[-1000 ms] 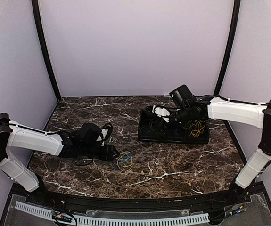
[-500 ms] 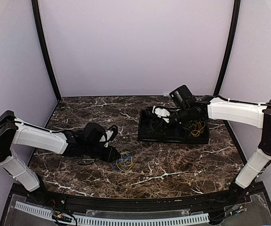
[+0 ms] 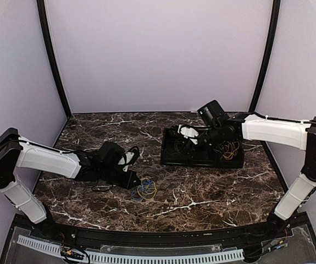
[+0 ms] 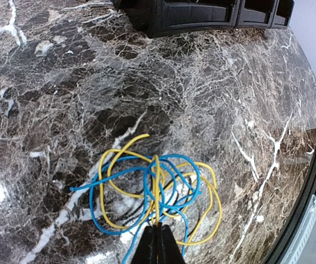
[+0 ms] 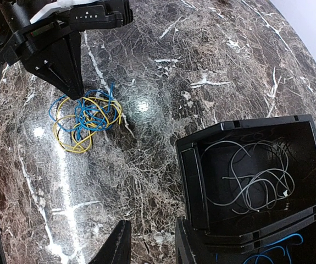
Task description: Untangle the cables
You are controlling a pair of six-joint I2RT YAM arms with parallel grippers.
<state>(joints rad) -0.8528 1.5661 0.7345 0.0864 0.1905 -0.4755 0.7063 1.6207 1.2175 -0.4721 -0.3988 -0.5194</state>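
Pinching down at the near edge of the tangle of thin yellow and blue cables (image 4: 152,192), the left tool (image 4: 155,245) has its jaws fully together, and a yellow strand runs straight into the tips. That tangle lies loose on the dark marble-patterned desk (image 4: 64,82), just ahead of the left arm and well apart from the black plastic compartment tray (image 5: 185,165) to the right. Over there, the right tool (image 5: 149,250) hangs above the tray's near corner, jaws parted, nothing between them. Inside the tray, a pale grey cable (image 5: 251,176) curls loosely in one compartment, a blue cable (image 5: 273,247) peeks out of the next, and from above a yellow cable (image 3: 231,148) shows in the tray's right end.
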